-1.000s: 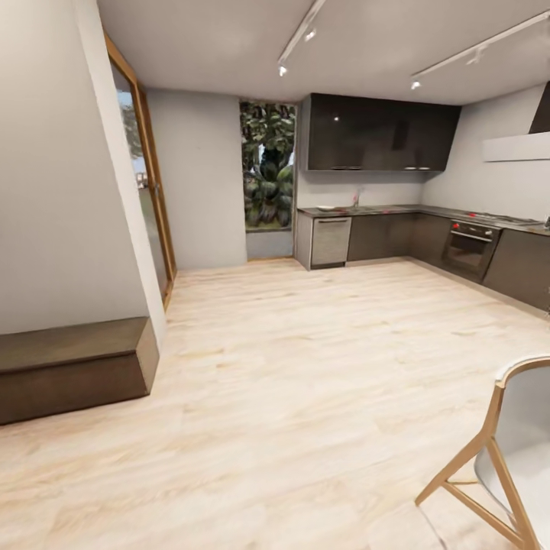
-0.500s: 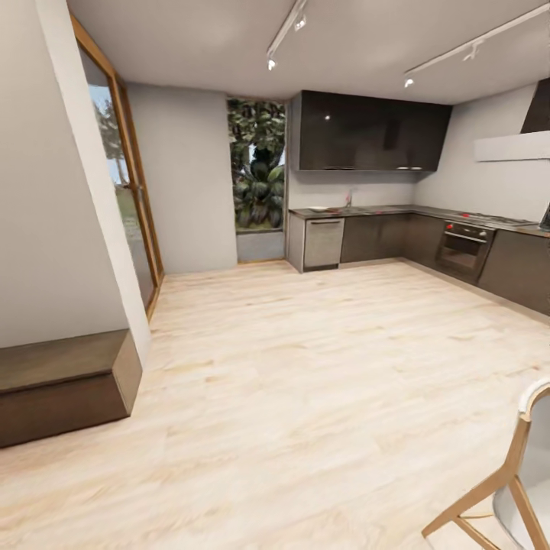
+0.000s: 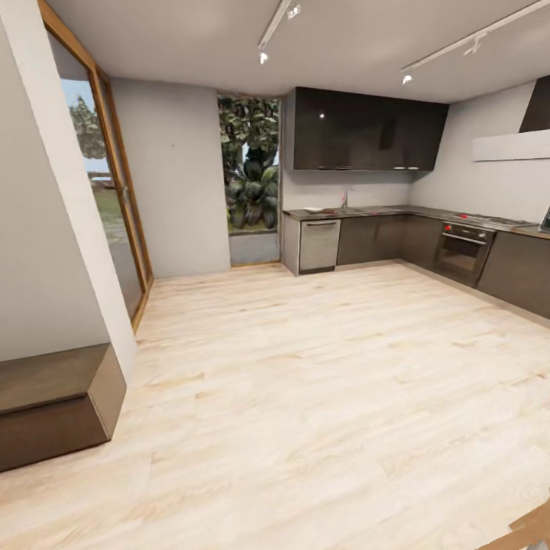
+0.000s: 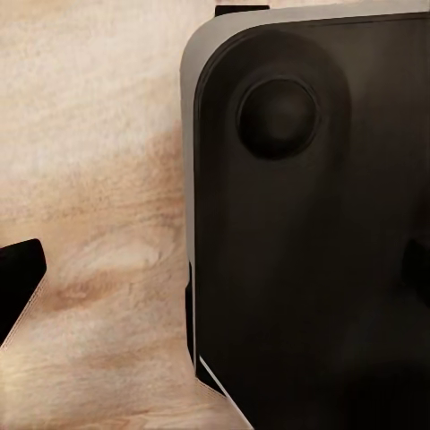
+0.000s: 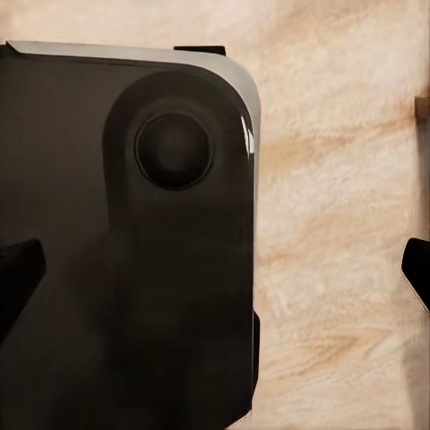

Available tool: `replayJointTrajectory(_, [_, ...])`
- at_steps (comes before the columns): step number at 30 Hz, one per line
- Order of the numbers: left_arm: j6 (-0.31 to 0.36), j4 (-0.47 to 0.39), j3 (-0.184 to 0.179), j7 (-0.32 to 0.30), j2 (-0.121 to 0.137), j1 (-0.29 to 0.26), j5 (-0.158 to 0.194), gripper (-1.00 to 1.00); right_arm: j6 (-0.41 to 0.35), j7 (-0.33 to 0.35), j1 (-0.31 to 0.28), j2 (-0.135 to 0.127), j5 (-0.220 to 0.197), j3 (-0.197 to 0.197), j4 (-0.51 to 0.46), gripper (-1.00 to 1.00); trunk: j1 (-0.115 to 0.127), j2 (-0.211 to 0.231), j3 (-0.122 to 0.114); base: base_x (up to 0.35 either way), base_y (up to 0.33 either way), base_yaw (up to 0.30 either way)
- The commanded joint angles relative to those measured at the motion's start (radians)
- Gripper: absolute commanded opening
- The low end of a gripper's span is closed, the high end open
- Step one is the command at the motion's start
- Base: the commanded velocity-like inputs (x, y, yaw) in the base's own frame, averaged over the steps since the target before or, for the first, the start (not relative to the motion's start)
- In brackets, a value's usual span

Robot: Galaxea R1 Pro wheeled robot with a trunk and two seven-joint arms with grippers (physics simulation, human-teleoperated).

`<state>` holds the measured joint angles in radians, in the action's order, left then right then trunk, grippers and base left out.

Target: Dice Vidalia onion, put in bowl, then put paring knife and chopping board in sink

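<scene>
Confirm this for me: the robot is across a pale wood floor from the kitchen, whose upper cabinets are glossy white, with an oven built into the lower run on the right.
One detail is wrong. The head view shows the upper cabinets glossy black, not white. The rest holds: pale wood floor lies between the robot and the kitchen, and the oven sits in the lower run on the right.

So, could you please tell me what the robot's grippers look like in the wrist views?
Little of them shows. The left gripper and right gripper have plain black jaws with angled tips, poking in at the picture edges. I can make out no cables or markings on them. Beyond them is a glossy black panel with a rounded grey rim and a round dome, over the pale wood floor.
</scene>
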<state>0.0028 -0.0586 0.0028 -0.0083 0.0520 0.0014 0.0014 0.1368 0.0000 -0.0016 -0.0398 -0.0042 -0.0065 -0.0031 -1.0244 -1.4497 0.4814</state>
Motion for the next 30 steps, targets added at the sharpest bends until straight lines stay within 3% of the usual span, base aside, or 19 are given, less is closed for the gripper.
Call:
replayJointTrajectory(1, [0.0,-0.001,0.0,-0.001,0.0,0.0,0.0,1.0,0.003,0.0,0.0,0.0,0.0,0.0,0.0,1.0,-0.001,0.0,0.001,0.342,0.0,-0.001])
replayJointTrajectory(30, [0.0,-0.001,0.0,-0.001,0.0,0.0,0.0,1.0,0.003,0.0,0.0,0.0,0.0,0.0,0.0,1.0,-0.001,0.0,0.001,0.342,0.0,-0.053])
